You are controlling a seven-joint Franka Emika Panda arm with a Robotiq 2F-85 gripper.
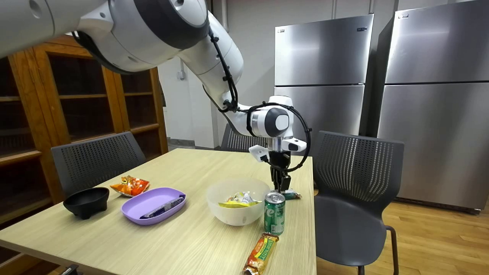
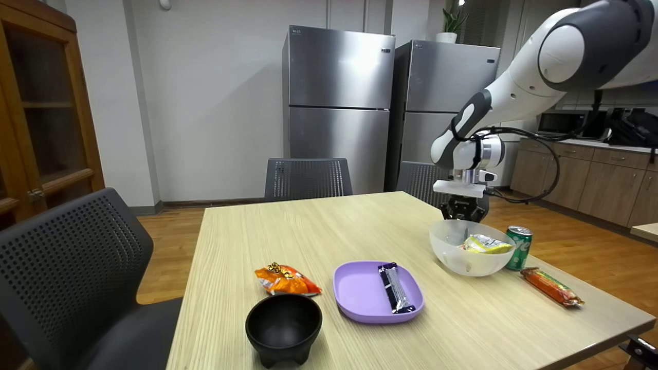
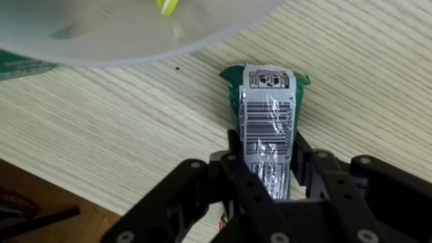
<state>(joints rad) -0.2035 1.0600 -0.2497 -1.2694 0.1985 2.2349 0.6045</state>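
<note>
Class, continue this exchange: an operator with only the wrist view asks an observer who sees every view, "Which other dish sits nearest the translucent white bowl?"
Observer: The shallow purple rounded-square tray.
Operator: What does it hold?
Observer: One narrow dark-and-silver wrapped bar.
Operator: My end effector grips a green-and-white wrapped bar; does another lie directly on the pale wooden table?
Observer: Yes, an orange wrapped bar, near the green metal can.
</note>
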